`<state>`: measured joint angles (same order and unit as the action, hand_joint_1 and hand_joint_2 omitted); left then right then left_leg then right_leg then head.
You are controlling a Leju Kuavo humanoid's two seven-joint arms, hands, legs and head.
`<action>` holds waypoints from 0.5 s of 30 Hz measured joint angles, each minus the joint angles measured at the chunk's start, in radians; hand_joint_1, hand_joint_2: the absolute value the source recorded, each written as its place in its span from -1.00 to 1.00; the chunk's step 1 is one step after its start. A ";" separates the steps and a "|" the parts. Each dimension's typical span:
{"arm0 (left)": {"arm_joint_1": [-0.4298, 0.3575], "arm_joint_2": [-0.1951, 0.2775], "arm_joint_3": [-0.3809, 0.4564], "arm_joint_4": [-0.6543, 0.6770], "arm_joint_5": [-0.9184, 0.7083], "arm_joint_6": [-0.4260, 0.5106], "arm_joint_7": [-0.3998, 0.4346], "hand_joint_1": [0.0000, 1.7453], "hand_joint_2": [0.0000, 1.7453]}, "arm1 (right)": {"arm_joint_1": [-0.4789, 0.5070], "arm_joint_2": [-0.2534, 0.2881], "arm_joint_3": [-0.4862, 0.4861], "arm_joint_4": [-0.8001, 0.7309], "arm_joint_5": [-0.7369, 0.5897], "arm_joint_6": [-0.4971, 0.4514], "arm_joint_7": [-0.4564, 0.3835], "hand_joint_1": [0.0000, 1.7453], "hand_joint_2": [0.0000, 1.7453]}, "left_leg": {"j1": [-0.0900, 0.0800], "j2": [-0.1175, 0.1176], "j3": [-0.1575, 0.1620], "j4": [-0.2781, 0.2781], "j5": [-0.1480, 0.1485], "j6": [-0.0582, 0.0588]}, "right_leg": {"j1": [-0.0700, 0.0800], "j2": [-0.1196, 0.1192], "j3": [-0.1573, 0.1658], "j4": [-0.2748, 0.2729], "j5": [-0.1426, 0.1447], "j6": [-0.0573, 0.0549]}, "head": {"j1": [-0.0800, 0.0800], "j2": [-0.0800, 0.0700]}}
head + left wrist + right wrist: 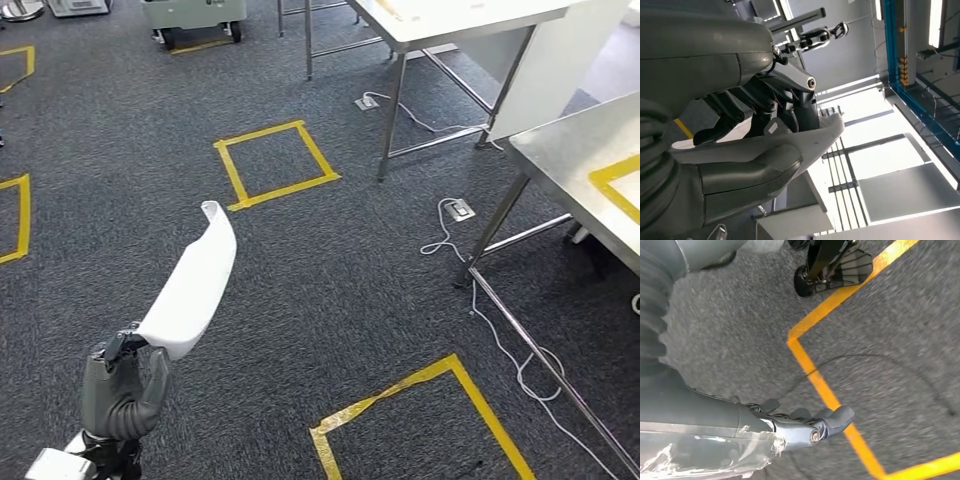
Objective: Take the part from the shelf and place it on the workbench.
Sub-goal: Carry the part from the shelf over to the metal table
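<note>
I see the left robot hand (121, 390) gripping a smooth, curved white plastic part (192, 285) above speckled grey carpet (317, 280). The right robot hand (806, 427) holds nothing, fingers extended. A steel bench (562, 150) stands right.

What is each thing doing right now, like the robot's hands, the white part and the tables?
Left hand: gripping the white part at its lower end.
White part: held up in the air above the carpet, not on any table.
Right hand: hanging over the carpet, holding nothing; fingers extended.
Near steel table: its visible top is bare apart from yellow tape.
White cable: lying loose on the carpet.
</note>
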<state>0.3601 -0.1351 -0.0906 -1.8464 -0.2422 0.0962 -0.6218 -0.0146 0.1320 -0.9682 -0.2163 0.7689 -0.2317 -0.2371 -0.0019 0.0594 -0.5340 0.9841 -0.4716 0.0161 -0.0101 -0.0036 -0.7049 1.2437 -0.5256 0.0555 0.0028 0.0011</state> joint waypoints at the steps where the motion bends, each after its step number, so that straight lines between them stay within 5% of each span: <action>1: 0.000 0.001 0.000 0.002 0.000 0.001 0.000 1.00 1.00 | 0.001 0.000 -0.001 0.000 0.000 0.000 0.000 -1.00 1.00 | -0.001 0.011 0.003 0.001 -0.002 -0.003 | 0.001 -0.020 0.046 -0.076 0.027 0.000 | 0.000 0.000; 4: 0.001 0.002 0.000 0.005 0.000 0.002 0.000 1.00 1.00 | -0.003 0.003 -0.004 0.000 0.001 -0.002 0.001 -1.00 1.00 | -0.008 0.039 0.010 0.004 -0.008 -0.017 | 0.004 -0.060 0.126 -0.212 0.066 -0.010 | -0.003 0.000; 7: 0.000 0.004 -0.001 0.007 0.000 0.002 -0.001 1.00 1.00 | -0.001 0.005 -0.005 0.000 0.002 -0.003 0.001 -1.00 1.00 | -0.006 0.052 0.015 0.002 -0.012 -0.033 | 0.005 -0.029 0.120 -0.216 0.072 -0.029 | -0.004 0.000; 9: 0.000 0.005 -0.002 0.008 0.000 0.002 -0.001 1.00 1.00 | -0.001 0.006 -0.006 0.000 0.001 -0.004 0.001 -1.00 1.00 | -0.002 0.010 -0.003 0.047 -0.049 -0.044 | -0.001 -0.007 0.119 -0.220 0.079 -0.041 | -0.006 0.000; 12: 0.002 0.009 -0.002 0.012 0.002 0.003 -0.002 1.00 1.00 | -0.006 0.006 -0.007 -0.001 -0.004 -0.002 -0.004 -1.00 1.00 | 0.003 -0.048 -0.095 0.240 -0.143 -0.051 | -0.003 0.031 0.112 -0.221 0.085 -0.050 | -0.010 0.000; 14: 0.002 0.012 -0.002 0.016 0.005 0.005 -0.004 1.00 1.00 | -0.006 0.006 -0.010 -0.001 -0.013 0.004 -0.009 -1.00 1.00 | 0.004 -0.055 -0.126 0.293 -0.141 -0.052 | -0.004 0.061 0.109 -0.221 0.088 -0.049 | -0.010 0.000; 15: 0.001 0.014 -0.002 0.017 0.007 0.007 -0.006 1.00 1.00 | -0.006 0.006 -0.013 -0.001 -0.015 0.008 -0.011 -1.00 1.00 | 0.005 -0.058 -0.113 0.261 -0.112 -0.051 | -0.004 0.076 0.109 -0.221 0.090 -0.047 | -0.010 0.000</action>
<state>0.3616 -0.1215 -0.0927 -1.8296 -0.2348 0.1036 -0.6277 -0.0206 0.1381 -0.9813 -0.2171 0.7538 -0.2232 -0.2477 0.0034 0.0011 -0.6473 1.2454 -0.5832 -0.0346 -0.0145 0.0724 -0.5960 1.0229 -0.4359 0.0086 -0.0070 0.0011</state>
